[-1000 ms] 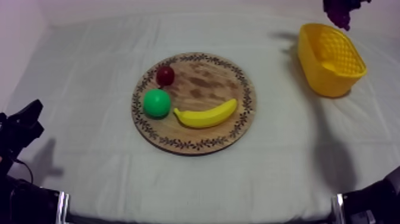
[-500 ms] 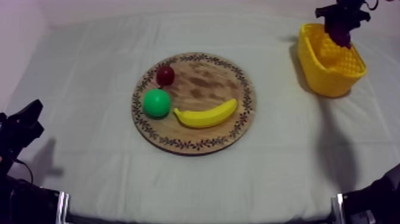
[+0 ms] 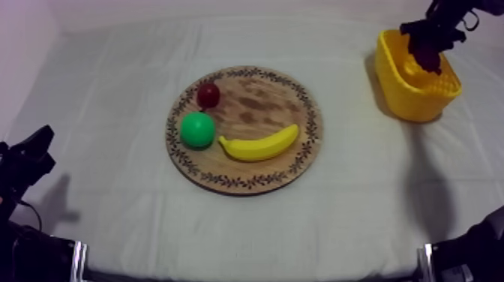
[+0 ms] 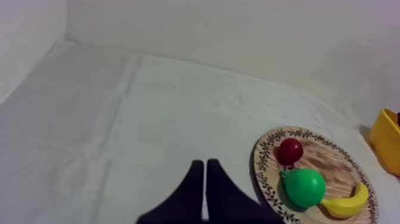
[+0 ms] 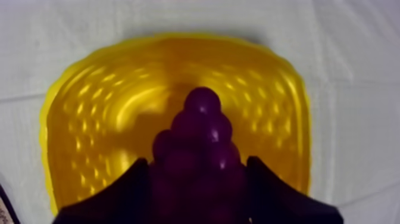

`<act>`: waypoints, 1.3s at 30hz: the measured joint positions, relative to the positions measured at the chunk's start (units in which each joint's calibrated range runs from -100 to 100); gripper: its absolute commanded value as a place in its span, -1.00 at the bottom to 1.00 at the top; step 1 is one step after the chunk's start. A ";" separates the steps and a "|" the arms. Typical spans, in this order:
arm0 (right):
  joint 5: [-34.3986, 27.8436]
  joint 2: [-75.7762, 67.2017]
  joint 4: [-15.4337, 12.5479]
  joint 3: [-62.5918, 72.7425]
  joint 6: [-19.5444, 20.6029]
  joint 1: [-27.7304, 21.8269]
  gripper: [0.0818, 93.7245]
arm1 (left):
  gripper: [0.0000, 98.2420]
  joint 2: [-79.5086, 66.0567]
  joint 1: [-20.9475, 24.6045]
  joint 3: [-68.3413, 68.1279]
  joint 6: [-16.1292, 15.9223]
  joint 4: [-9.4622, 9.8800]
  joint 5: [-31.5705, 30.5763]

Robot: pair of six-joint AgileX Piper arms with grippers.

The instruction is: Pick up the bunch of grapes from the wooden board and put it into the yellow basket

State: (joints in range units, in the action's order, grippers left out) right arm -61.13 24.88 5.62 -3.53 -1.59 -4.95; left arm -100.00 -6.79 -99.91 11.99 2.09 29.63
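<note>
Wooden board (image 3: 259, 101): you see it mid-cloth.
Yellow basket (image 3: 420, 101): well apart from the board, at its far right.
Right gripper (image 5: 199, 179): over that basket, fingers closed round the bunch of grapes (image 5: 201, 137).
Left gripper (image 4: 204, 170): near-left of the board, fingers pressed together, holding nothing.
Banana (image 3: 259, 145): on the board's near side.
Pear (image 3: 197, 130): on its left side.
Small red fruit (image 3: 208, 94): at its far-left rim.

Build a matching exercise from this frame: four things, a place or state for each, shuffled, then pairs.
1 purple bunch of grapes
2 curved yellow banana
3 small red fruit
4 left gripper

A shut on nothing, above the grey-white cloth
B held over the yellow basket
C round wooden board, far side
D board, near side

Pairs: 1-B, 2-D, 3-C, 4-A
</note>
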 measured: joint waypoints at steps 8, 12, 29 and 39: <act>3.07 -1.33 -1.03 -3.35 0.50 -0.11 0.31 | -1.00 0.00 0.00 0.00 0.00 0.00 0.00; 3.88 -1.83 -0.81 -3.51 0.88 -0.07 0.37 | -1.00 0.00 0.00 0.00 0.00 0.00 0.00; 6.46 -12.72 1.57 -9.70 0.58 0.13 0.25 | -1.00 0.00 0.00 0.00 0.00 0.00 0.08; 11.36 -22.73 3.96 -19.79 1.84 0.53 0.07 | -1.00 0.00 0.00 0.00 0.00 0.00 0.08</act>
State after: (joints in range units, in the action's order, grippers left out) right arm -49.77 2.15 9.58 -23.32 0.25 -4.42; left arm -100.00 -6.79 -99.91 11.99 2.09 29.71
